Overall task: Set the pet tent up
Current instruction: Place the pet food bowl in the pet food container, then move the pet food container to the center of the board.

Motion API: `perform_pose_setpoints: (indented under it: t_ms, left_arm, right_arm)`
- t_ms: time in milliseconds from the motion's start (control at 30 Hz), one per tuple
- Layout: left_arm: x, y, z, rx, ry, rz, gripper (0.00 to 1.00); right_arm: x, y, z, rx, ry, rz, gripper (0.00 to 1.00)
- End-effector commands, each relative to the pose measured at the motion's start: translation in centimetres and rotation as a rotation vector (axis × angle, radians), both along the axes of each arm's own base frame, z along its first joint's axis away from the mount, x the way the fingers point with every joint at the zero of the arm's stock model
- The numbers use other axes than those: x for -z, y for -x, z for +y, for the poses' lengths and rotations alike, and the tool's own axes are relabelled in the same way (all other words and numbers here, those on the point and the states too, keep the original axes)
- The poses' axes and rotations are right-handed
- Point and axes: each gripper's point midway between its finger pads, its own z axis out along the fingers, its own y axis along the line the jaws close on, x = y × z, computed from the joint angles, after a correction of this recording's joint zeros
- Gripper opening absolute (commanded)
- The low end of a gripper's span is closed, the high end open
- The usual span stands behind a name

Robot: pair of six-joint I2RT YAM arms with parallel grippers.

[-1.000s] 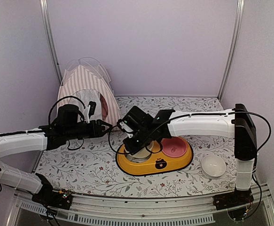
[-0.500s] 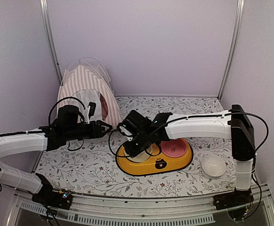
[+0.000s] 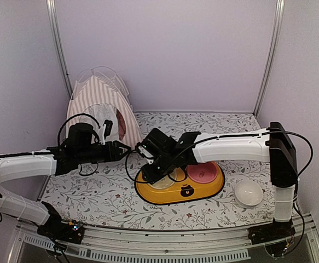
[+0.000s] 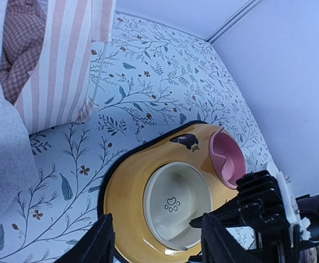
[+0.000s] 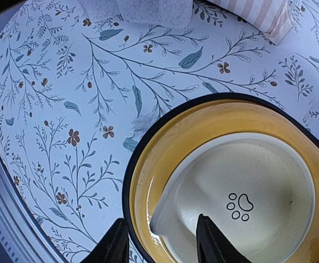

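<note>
The pet tent (image 3: 96,107), pink-and-white striped, stands upright at the back left with its door facing the table. Its striped wall (image 4: 66,66) and sheer white curtain (image 4: 0,148) show in the left wrist view, and its corner (image 5: 260,11) in the right wrist view. My left gripper (image 3: 125,149) is open and empty, in front of the tent's right corner, with its own jaws wide apart (image 4: 159,244). My right gripper (image 3: 148,174) is open and empty, low over the left end of the yellow feeder, straddling its rim (image 5: 162,244).
A yellow double feeder (image 3: 203,192) lies mid-table with a cream paw-print bowl (image 5: 241,192) and a pink bowl (image 3: 203,172). A loose white bowl (image 3: 248,193) sits at the right. A pink checked cushion (image 4: 19,38) lies inside the tent.
My right gripper has barely moved over the feeder's left end. The left arm has barely shifted. The tent has not moved.
</note>
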Motion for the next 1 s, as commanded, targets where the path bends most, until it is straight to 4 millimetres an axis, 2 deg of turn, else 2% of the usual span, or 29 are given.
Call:
perform_pose_setpoints:
  t_ms: [0, 133, 333, 467, 567, 733, 800, 967]
  left_arm:
    - [-0.3, 0.0, -0.5, 0.013, 0.013, -0.015, 0.55]
    - [0.1, 0.0, -0.4, 0.012, 0.013, -0.009, 0.55]
    - [0.7, -0.3, -1.0, 0.021, 0.022, 0.001, 0.55]
    - [0.8, -0.6, -1.6, 0.037, 0.032, 0.007, 0.55]
    - [0.9, -0.7, -1.8, 0.041, 0.037, 0.01, 0.55]
    - [1.0, -0.6, -1.7, 0.037, 0.04, 0.015, 0.55]
    - [1.0, -0.5, -1.6, 0.035, 0.037, 0.018, 0.55]
    - [0.9, -0.3, -1.1, 0.02, 0.024, 0.012, 0.55]
  right_arm:
    - [-1.2, 0.9, -1.0, 0.024, -0.028, 0.011, 0.45]
    - [-1.1, 2.2, -3.0, 0.063, -0.035, 0.055, 0.48]
    - [-0.5, 5.3, -5.3, 0.123, -0.037, 0.127, 0.51]
    - [1.0, 7.6, -6.3, 0.136, -0.021, 0.183, 0.53]
    - [2.6, 8.4, -7.2, 0.16, 0.001, 0.224, 0.56]
    - [3.6, 7.8, -7.7, 0.216, 0.026, 0.216, 0.67]
    - [4.1, 7.3, -7.9, 0.247, 0.036, 0.218, 0.74]
    - [5.9, 5.8, -9.5, 0.336, 0.066, 0.258, 0.87]
